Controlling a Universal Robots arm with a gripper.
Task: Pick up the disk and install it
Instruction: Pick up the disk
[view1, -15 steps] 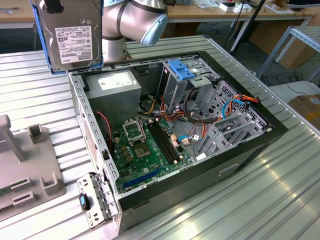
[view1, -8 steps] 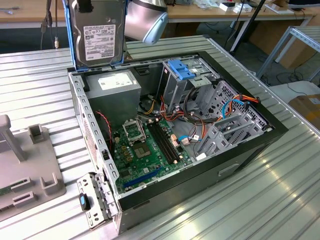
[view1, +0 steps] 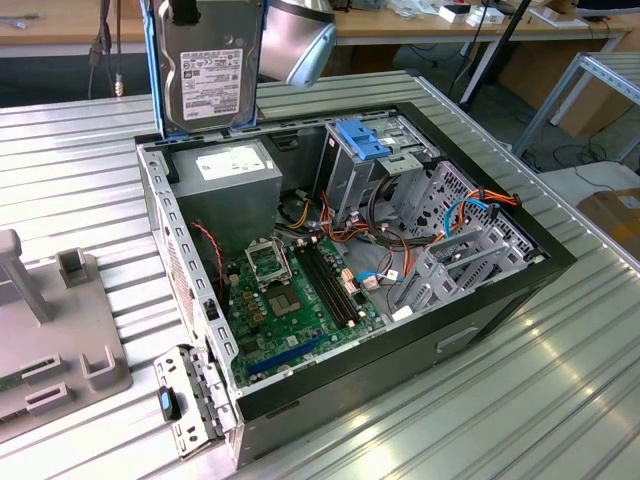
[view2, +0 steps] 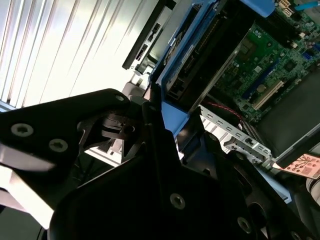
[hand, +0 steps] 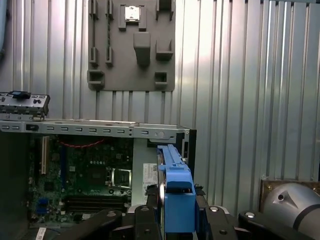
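Observation:
The disk (view1: 205, 70), a silver-grey drive with a white label and blue side rails, hangs upright in the air over the back corner of the open computer case (view1: 500, 290), just above the power-supply box. My gripper (view1: 185, 10) is shut on the disk's upper end. In the first wrist view the disk (hand: 176, 192) is edge-on, its blue rail facing the camera, with my gripper (hand: 176, 222) clamped on both flat sides. The second wrist view has the disk (view2: 200, 55) reaching out from the black gripper body toward the case interior.
Inside the case lie the grey power-supply box (view1: 235, 170), the green motherboard (view1: 290, 290) and a metal drive cage with a blue latch (view1: 362, 140). A grey fixture plate (view1: 50, 340) sits on the ribbed metal table (view1: 560, 400) at the exterior view's left.

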